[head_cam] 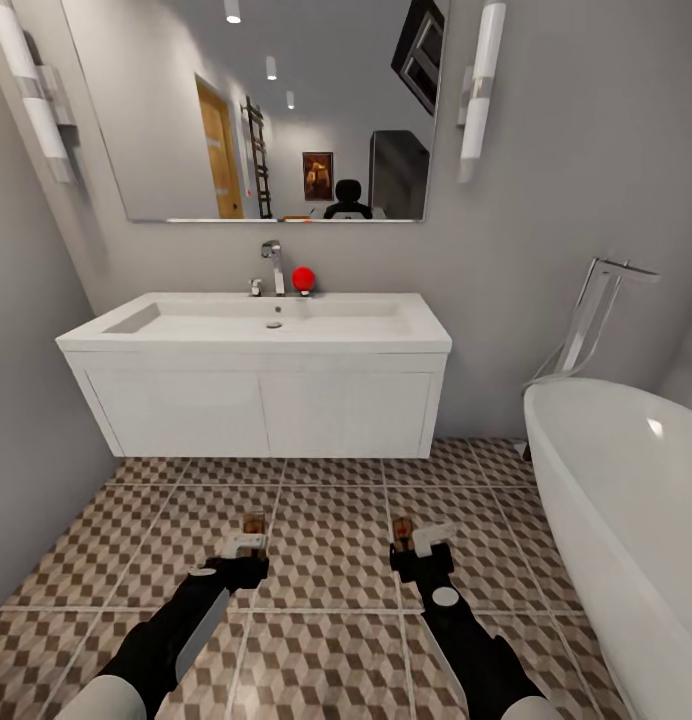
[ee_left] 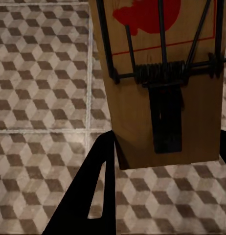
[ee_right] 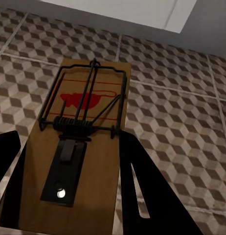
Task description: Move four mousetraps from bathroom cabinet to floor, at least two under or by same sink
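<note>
The white sink point(head_cam: 256, 325) with its chrome faucet point(head_cam: 274, 265) sits on a white wall-hung vanity straight ahead. My left gripper point(head_cam: 248, 545) is shut on a tan mousetrap point(head_cam: 253, 522) held over the cube-patterned bathroom floor point(head_cam: 326, 560) in front of the vanity. In the left wrist view the mousetrap point(ee_left: 162, 83) hangs between the dark fingers point(ee_left: 91, 196). My right gripper point(head_cam: 423, 548) is shut on a second mousetrap point(head_cam: 403, 528), whose wire frame and red spot show in the right wrist view point(ee_right: 81, 147). The cabinet is in view.
A white bathtub point(head_cam: 626, 500) with a tall chrome filler point(head_cam: 596, 310) fills the right side. A grey wall point(head_cam: 26, 400) closes the left. A red ball point(head_cam: 303, 279) stands on the sink's back edge, under a large mirror point(head_cam: 276, 110).
</note>
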Tool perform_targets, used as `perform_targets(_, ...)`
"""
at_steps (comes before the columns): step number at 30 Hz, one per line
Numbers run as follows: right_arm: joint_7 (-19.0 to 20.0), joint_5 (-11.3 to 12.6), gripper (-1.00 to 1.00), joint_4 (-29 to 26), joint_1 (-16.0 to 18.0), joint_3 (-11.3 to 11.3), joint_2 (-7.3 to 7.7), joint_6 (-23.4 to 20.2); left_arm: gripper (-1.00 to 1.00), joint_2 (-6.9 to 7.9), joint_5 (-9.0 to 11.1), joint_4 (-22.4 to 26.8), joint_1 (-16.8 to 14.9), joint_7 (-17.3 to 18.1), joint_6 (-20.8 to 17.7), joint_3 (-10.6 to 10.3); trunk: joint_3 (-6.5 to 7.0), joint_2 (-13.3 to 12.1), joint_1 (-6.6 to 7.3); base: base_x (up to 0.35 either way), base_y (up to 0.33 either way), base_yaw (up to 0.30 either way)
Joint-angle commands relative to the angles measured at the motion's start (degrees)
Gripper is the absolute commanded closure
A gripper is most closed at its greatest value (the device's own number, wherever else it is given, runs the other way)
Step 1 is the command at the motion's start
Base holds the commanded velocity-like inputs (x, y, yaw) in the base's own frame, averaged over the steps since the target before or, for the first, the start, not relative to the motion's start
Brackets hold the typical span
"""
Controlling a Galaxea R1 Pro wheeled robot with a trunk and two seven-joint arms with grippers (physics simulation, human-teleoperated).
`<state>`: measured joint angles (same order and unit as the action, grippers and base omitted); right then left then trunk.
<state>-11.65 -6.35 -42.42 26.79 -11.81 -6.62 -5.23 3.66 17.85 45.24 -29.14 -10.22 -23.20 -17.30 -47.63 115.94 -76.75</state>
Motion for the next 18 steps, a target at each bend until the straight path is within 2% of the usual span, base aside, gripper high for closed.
perform_targets(1, -0.22, -0.42, 1.00, -0.17, 0.02, -0.18, -0.01, -0.48, 1.00, 0.10, 0.45, 1.07, -0.04, -0.66, -3.30, -0.36, -0.06, 0.03, 0.01, 0.000, 0.000, 0.000)
perform_targets(3, -0.36, -0.42, 1.00, -0.42, 0.02, -0.21, -0.02, -0.48, 1.00, 0.19, 0.44, 3.71, -0.04, -0.67, -8.27, -0.32, -0.06, 0.03, 0.01, 0.000, 0.000, 0.000)
perform_targets(6, -0.44, -0.42, 1.00, -0.57, 0.02, -0.18, 0.01, -0.48, 1.00, 0.26, 0.40, 5.98, -0.04, -0.68, -10.75, -0.29, -0.24, 0.43, -0.21, 0.000, 0.000, 0.000)
perform_targets(18, -0.47, -0.43, 1.00, -0.71, 0.02, -0.12, 0.07, -0.48, 1.00, 0.24, 0.43, 6.50, -0.04, -0.68, -12.02, -0.27, -3.27, 5.24, -2.85, 0.000, 0.000, 0.000)
